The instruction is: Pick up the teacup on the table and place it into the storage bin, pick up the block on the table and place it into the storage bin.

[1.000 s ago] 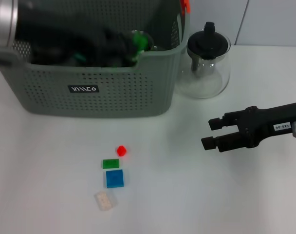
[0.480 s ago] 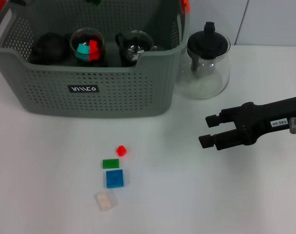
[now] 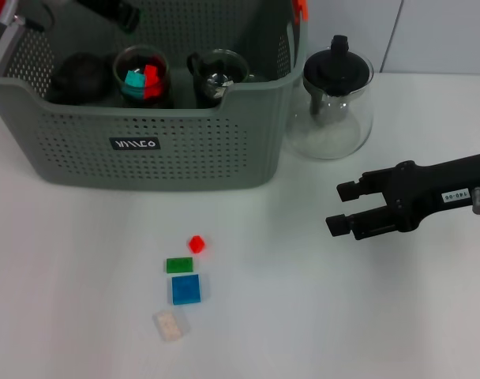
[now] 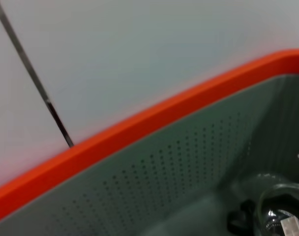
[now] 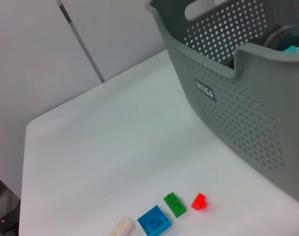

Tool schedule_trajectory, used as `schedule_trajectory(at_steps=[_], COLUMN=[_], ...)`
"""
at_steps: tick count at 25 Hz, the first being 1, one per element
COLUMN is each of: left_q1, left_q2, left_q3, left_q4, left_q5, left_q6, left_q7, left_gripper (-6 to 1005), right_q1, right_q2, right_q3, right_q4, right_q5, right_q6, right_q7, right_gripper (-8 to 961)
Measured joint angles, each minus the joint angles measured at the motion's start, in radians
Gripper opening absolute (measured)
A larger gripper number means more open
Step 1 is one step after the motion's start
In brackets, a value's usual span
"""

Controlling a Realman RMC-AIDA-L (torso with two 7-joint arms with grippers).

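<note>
White bench; left claw is over the storage bin, fingers unseen; teacup delivered; right claw open beside four blocks.

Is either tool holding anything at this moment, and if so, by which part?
The right tool is open and empty above the white table. The left tool, above the grey-green perforated storage bin, is too cropped to tell.

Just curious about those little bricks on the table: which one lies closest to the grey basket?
The red block. It is the smallest and heads the row, with the green, blue and white blocks farther from the basket.
</note>
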Motion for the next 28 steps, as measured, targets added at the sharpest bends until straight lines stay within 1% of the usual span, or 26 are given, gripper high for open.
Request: schedule_trajectory(at_steps=[4, 8, 10, 15, 17, 19, 21, 22, 24, 25, 26, 27, 28], left_q1=[-0.004, -0.002, -0.001, 0.0, 0.002, 0.012, 0.041, 0.057, 0.098, 0.116, 0.144, 0.176, 0.198], left_q2=[0.001, -0.002, -0.005, -0.009, -0.013, -0.022, -0.043, -0.053, -0.074, -0.079, -0.085, -0.088, -0.089], left_q3=[0.042, 0.087, 0.093, 0.102, 0.102, 0.098, 0.083, 0.072, 0.031, 0.011, -0.018, -0.041, -0.053], left_q4=[-0.031, -0.029, -0.026, -0.011, 0.012, 0.068, 0.19, 0.257, 0.409, 0.47, 0.546, 0.609, 0.639], left_q5=[0.001, 0.002, 0.002, 0.003, 0.003, -0.008, -0.058, -0.095, -0.227, -0.303, -0.422, -0.544, -0.626], left_q6=[-0.011, -0.029, -0.038, -0.044, -0.032, 0.001, 0.061, 0.094, 0.19, 0.239, 0.3, 0.36, 0.398], left_q7=[-0.018, -0.059, -0.064, -0.064, -0.06, -0.05, -0.028, -0.014, 0.031, 0.053, 0.086, 0.119, 0.143], left_gripper=[152, 153, 153, 247, 284, 322, 359, 399, 478, 517, 557, 636, 715], right_q1=[0.0, 0.001, 0.002, 0.003, 0.003, 0.002, 0.0, -0.001, -0.004, -0.006, -0.007, -0.008, -0.009], right_q2=[0.001, 0.001, 0.001, 0.001, 0.001, 0.001, 0.0, 0.0, -0.002, -0.003, -0.005, -0.007, -0.009], right_q3=[0.0, 0.0, 0.0, 0.0, 0.0, 0.0, 0.0, 0.0, -0.001, -0.001, -0.002, -0.002, -0.003], right_q4=[0.001, 0.001, 0.001, 0.0, 0.0, 0.0, 0.0, 0.0, -0.001, -0.002, -0.002, -0.002, -0.002], right_q5=[0.001, 0.002, 0.002, -0.001, -0.001, -0.001, -0.002, -0.002, -0.003, -0.002, -0.003, -0.003, -0.003], right_q6=[-0.005, -0.007, -0.007, -0.008, -0.009, -0.01, -0.01, -0.01, -0.011, -0.011, -0.012, -0.012, -0.012], right_q7=[-0.004, -0.004, -0.004, -0.002, -0.002, -0.003, -0.005, -0.005, -0.005, -0.005, -0.005, -0.005, -0.005], right_gripper=[821, 821, 822, 822, 822, 822, 822, 822, 822, 822, 822, 822, 822])
